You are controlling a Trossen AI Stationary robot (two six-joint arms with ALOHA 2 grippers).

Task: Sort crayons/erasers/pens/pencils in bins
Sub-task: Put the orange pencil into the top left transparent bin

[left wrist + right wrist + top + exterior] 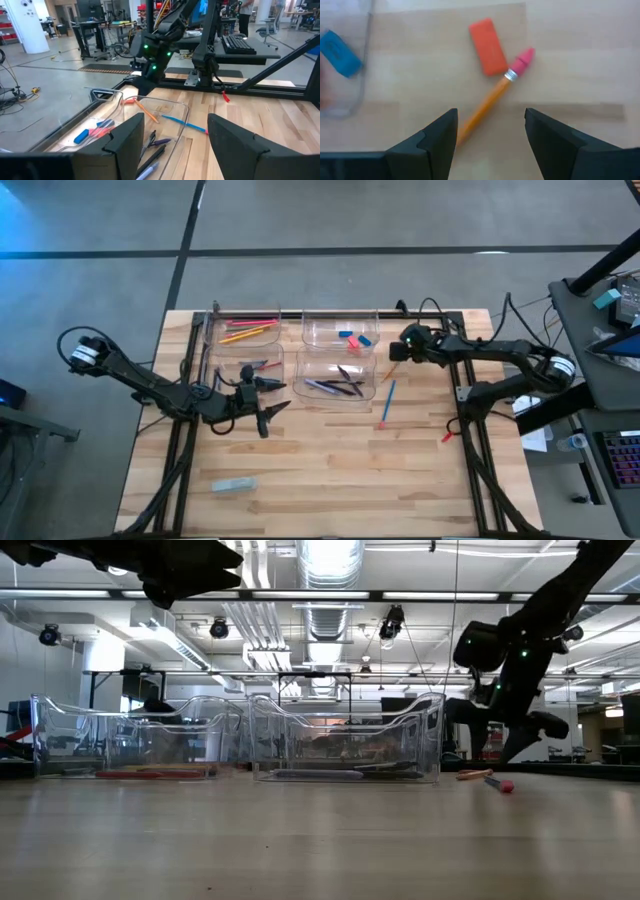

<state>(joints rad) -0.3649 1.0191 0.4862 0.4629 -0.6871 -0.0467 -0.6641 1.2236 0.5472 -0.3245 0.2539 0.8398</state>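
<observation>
pencils (247, 331), erasers (353, 338), pens (335, 388) partly binned; orange pencil (485, 107), blue pencil (387, 402) left out; both grippers (490, 132) apart, empty.

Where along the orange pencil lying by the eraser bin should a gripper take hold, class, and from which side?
Grip the orange pencil mid-shaft, coming straight down from above, jaws set across its length. It lies flat on the table, its pink eraser tip close beside the loose orange-red eraser, so holding lower down probably avoids nudging that. The right gripper hangs open above it.
</observation>
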